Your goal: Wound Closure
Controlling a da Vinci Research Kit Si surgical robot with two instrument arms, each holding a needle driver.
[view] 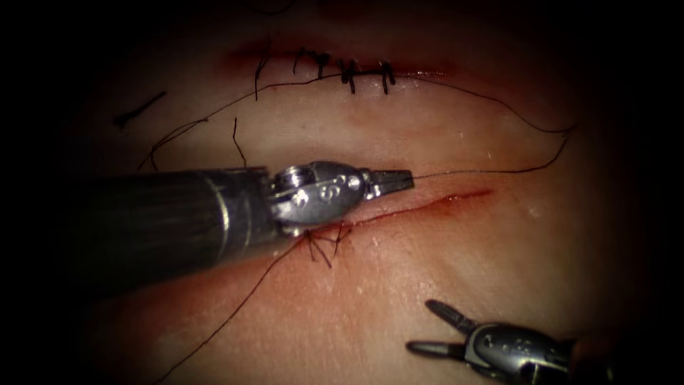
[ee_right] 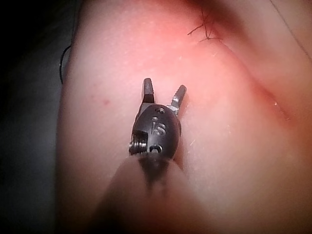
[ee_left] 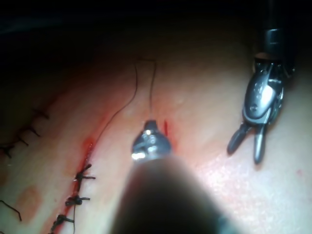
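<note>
The left tool (view: 407,179) lies across the tissue (view: 442,271) just above the open cut (view: 434,203), its jaws shut on the thread (view: 484,172). From the jaws the thread runs right, curves back at the far right, and passes along the stitched upper cut (view: 349,73). At the open cut's left end sits a knot (view: 322,246) with short ends, and a strand trails down-left from beside it. Low on the right, the right tool (view: 422,326) has its jaws open and holds nothing. In the left wrist view, the left tool (ee_left: 150,126) grips the thread (ee_left: 152,87). The right tool (ee_right: 164,89) hovers open over bare tissue.
A short dark cut end of thread (view: 139,109) lies on the tissue at the upper left. Red fluid lines the open cut. Several stitches (ee_left: 80,178) close the cut's near part in the left wrist view, where the right tool (ee_left: 246,148) stands open.
</note>
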